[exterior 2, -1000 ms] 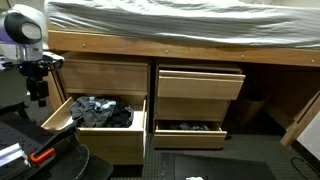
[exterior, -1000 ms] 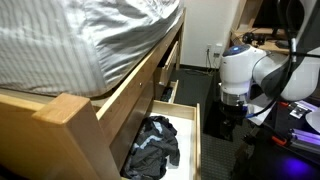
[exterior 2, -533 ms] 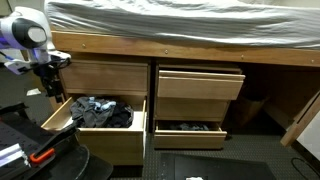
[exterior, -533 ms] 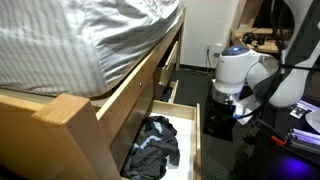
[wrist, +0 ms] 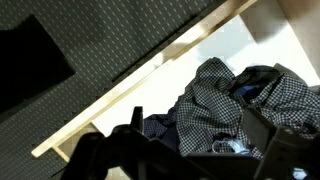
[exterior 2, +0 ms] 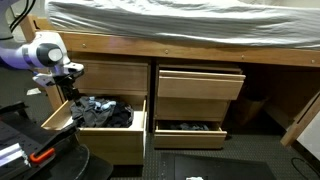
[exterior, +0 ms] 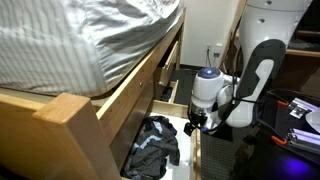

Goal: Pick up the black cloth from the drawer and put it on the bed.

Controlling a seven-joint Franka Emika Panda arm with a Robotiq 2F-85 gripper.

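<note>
Though the black gripper (wrist: 195, 152) is blurred and cropped in the wrist view, its jaws look apart. Ahead, between them, the crumpled black checked cloth (wrist: 215, 105) lies in the open pale wooden drawer (wrist: 225, 45).

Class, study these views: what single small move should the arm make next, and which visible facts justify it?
Probably lower the gripper slightly while shifting it inward over the black cloth. It hangs by the side rim of the open drawer, not above the pile; the wrist view shows the cloth off to one side, untouched, jaws seemingly apart.
</note>
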